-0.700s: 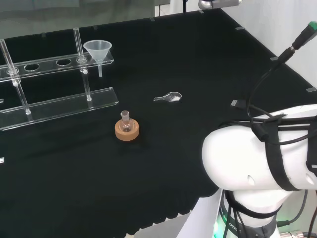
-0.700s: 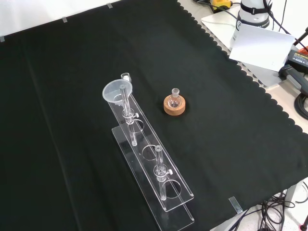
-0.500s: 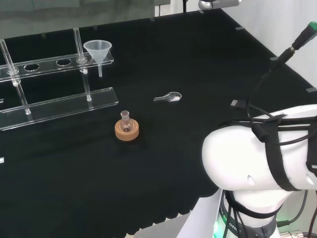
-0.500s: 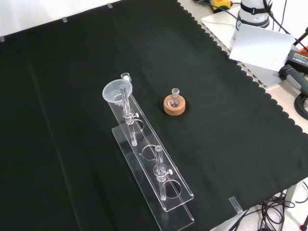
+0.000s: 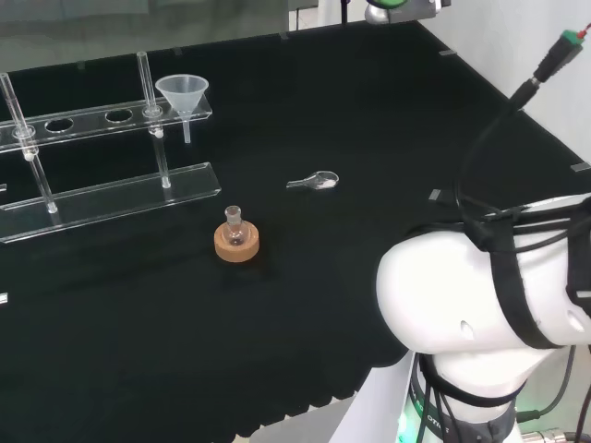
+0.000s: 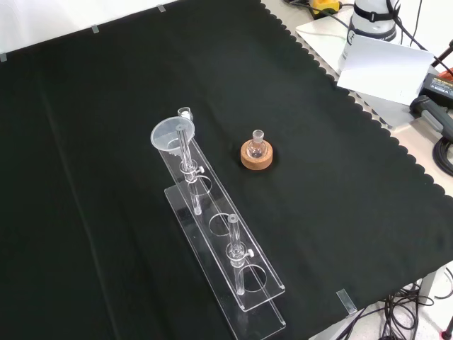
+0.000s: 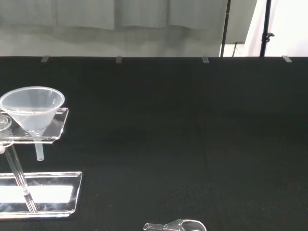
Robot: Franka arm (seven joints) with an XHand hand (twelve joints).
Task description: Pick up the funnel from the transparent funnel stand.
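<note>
Because the funnel [image 5: 183, 93] sits with its cone dropped into the end hole of the transparent funnel stand [image 5: 102, 196], its stem hangs free below the upper shelf and its rim stands clear above it, so I judge a lift straight up would free it. From the head view I read that hole as the rightmost on the shelf; from the front view it is the far end of the stand, and the funnel [image 6: 170, 134] leans against nothing but the shelf. The other holes along the shelf appear vacant to me. I see two thin clear posts carrying the shelf over a flat clear base plate, which keeps the stem off the cloth. I cannot tell how the hand is set, spread or curled, so I report no grasp; the funnel remains untouched in its stand, and I judge the approach not yet made. A small flask [image 5: 235, 227] rests on a cork ring [image 5: 236, 244] just in front of the stand, and a small clear scoop [image 5: 314, 181] lies on the cloth to its right in the head view. I note the bench is draped in black cloth [image 6: 340, 205] with a scalloped edge; pale curtains hang behind it in the wrist view, and cables and equipment sit beyond the cloth edge in the front view.
</note>
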